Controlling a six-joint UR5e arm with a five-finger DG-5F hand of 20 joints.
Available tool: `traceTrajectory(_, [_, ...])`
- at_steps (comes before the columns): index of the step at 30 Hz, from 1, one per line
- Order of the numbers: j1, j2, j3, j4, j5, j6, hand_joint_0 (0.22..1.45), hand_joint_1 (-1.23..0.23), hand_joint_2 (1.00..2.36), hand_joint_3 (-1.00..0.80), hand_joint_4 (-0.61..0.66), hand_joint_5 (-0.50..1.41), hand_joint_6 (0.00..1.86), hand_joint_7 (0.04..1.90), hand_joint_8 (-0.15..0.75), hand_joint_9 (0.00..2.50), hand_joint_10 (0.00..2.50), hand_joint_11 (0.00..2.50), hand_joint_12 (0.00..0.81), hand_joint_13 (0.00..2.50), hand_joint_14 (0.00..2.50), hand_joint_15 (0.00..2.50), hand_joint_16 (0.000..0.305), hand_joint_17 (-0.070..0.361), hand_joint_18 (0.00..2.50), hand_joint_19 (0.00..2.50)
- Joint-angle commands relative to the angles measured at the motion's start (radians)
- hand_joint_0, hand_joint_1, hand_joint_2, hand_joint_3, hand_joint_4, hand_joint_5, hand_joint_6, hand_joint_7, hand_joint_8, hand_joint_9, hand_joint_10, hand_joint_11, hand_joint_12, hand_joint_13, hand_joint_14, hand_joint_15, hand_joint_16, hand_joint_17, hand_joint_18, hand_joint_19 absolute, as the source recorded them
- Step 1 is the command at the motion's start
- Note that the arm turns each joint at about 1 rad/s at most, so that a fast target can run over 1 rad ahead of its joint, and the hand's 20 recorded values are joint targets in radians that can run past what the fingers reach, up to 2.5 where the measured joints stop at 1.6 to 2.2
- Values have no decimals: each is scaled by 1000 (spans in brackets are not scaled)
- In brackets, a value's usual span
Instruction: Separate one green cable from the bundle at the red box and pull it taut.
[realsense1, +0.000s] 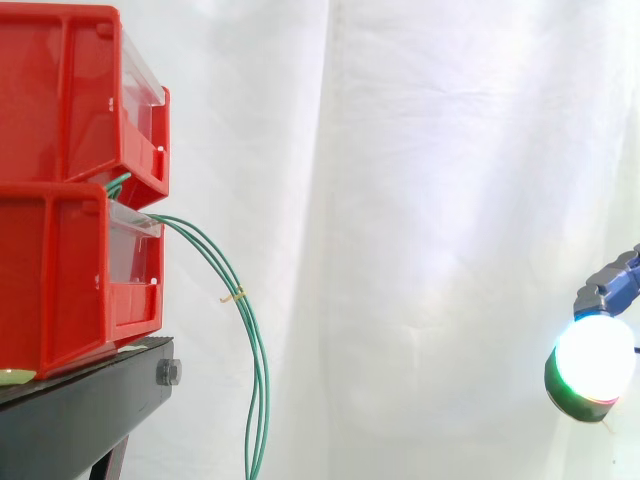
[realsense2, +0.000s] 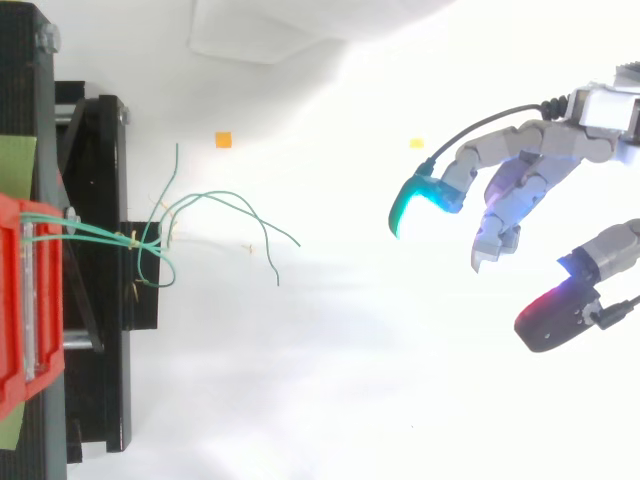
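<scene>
Hand (realsense2: 525, 185), from above fingers wide and empty, green cables (realsense1: 240, 296) well apart, from the side drooping out between stacked red bins (realsense1: 60, 250)

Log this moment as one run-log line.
hand: open, apart from cables | green cables: hang tied together from red bins | none separated | stage: before grasp
</scene>
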Motion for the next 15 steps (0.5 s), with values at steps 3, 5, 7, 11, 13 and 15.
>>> traceTrajectory(3, [3,1,0,3,-2,-16,539,-688,1000,-500,136,-187,502,721,185,888,14,569,297,991,17,567,34,76,588,605])
traceTrajectory(5, [3,-1,0,3,-2,-22,539,-688,1000,-500,136,-187,502,722,187,886,14,567,298,991,19,567,34,76,587,606])
traceTrajectory(7, [3,1,0,6,-2,-30,539,-688,1000,-500,137,-187,502,722,188,885,15,564,297,992,17,563,34,76,586,606])
traceTrajectory(11, [5,-1,0,5,0,-48,540,-687,1000,-500,136,-187,502,724,189,883,12,567,302,989,18,568,34,76,586,607])
traceTrajectory(13, [5,-1,0,1,0,-51,539,-687,1000,-500,136,-187,502,720,192,879,12,567,303,987,18,566,34,76,584,607])
traceTrajectory(15, [5,-1,0,0,0,-56,539,-686,1000,-500,135,-188,502,724,191,876,14,571,304,986,19,567,34,76,582,606])
